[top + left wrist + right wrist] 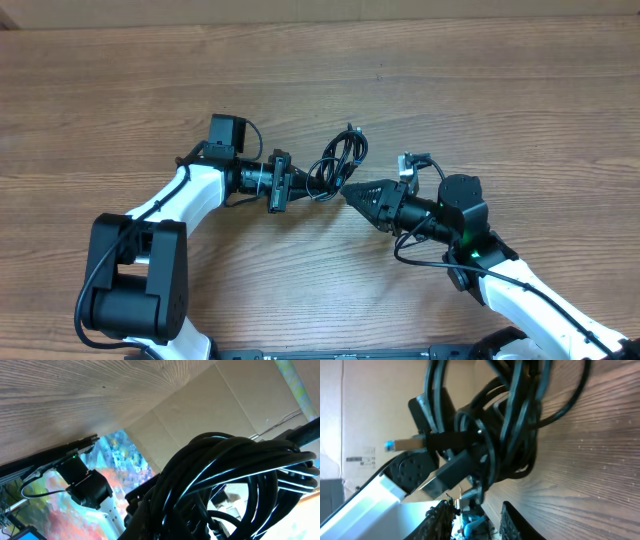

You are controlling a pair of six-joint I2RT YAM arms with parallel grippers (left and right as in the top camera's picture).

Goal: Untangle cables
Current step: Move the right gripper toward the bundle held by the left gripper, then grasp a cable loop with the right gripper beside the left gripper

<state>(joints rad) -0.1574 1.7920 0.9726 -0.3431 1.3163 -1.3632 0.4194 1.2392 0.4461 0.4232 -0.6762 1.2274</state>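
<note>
The cables [338, 158] are a tangled bundle of thin black cords at the table's middle. My left gripper [303, 185] reaches in from the left and is shut on the bundle's left side. In the left wrist view the cables [225, 475] fill the lower right and hide the fingers. My right gripper [348, 191] points at the bundle from the right, just below it. In the right wrist view its fingers [477, 522] are apart with nothing between them. The cables [505, 425] hang just ahead of them, with a USB plug [402, 444] sticking out to the left.
The wooden table [120, 90] stretches around both arms. Cardboard panels [210, 405] stand past the table's edge. Thicker black robot wires [425, 250] loop beside the right arm.
</note>
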